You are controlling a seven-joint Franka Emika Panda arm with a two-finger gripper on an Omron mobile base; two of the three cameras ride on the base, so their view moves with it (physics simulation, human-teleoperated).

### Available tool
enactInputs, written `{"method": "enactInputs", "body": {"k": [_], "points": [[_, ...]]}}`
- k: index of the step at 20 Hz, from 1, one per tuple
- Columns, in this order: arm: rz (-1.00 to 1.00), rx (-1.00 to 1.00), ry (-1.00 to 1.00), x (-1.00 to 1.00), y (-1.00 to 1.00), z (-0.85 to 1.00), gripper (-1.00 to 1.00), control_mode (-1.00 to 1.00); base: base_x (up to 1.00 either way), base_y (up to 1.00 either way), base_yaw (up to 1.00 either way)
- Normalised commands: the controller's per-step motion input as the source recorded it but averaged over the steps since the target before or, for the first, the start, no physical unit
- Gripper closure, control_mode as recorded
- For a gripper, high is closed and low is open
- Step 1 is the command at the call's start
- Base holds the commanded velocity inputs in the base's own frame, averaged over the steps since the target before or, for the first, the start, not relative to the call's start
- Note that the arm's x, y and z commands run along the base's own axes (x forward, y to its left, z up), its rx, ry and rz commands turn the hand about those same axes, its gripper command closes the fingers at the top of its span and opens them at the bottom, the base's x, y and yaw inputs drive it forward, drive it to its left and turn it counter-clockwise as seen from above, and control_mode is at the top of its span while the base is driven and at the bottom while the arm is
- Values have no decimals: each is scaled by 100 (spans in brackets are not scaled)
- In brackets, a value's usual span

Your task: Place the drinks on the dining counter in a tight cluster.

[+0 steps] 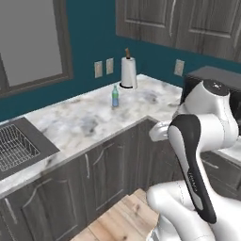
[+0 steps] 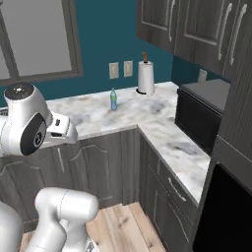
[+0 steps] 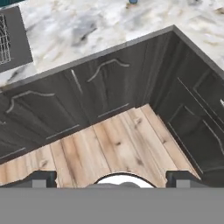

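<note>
veined marble worktop [image 1: 94, 120] bears a slim blue-green bottle [image 1: 115, 96]; gripper [image 3: 112, 178] spread, empty.

L-shaped marble table [image 1: 84, 123] is running along the teal wall and wrapping the corner, sitting on dark grey cabinets. Standing upright on it: pale blue-green bottle [image 1: 115, 96] with blue cap, and near it toward the wall, a paper towel roll [image 1: 128, 72]. Sink [image 1: 19, 147] is sitting at the left end.
</note>
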Motion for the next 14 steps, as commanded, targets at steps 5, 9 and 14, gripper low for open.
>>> {"method": "enactInputs", "body": {"k": [5,9,14], "points": [[0,0,0,0,0,0,-100,100,100,-37,-23],[0,0,0,0,0,0,-100,100,100,-1,-3],[0,0,0,0,0,0,-100,100,91,6,0]]}}
